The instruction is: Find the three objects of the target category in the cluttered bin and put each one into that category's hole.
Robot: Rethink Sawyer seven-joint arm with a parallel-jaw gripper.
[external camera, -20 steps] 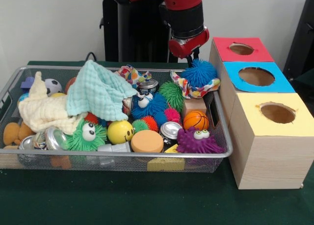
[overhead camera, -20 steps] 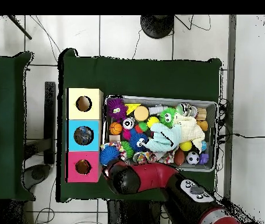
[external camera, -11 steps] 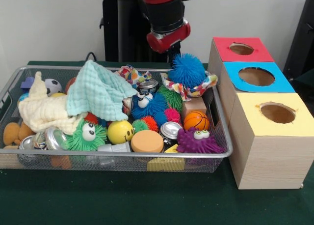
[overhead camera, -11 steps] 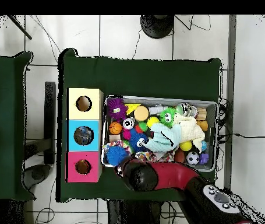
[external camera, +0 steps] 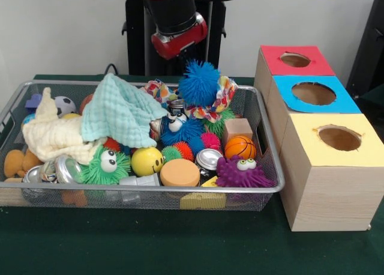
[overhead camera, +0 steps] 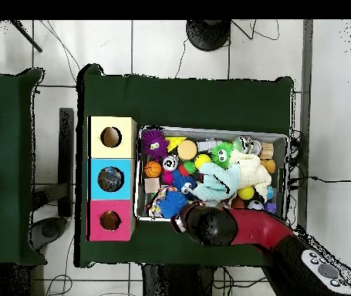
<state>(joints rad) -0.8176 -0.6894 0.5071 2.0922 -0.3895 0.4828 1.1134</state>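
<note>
Nearest, a purple googly-eyed puffer (external camera: 242, 172) lies at the wire bin's (external camera: 150, 192) front rim. Farther back, the blue spiky ball (external camera: 198, 83) hangs above the clutter with a patterned cloth (external camera: 211, 109) draped beside it, directly under the jaws (external camera: 187, 61); their grip I cannot tell.
</note>
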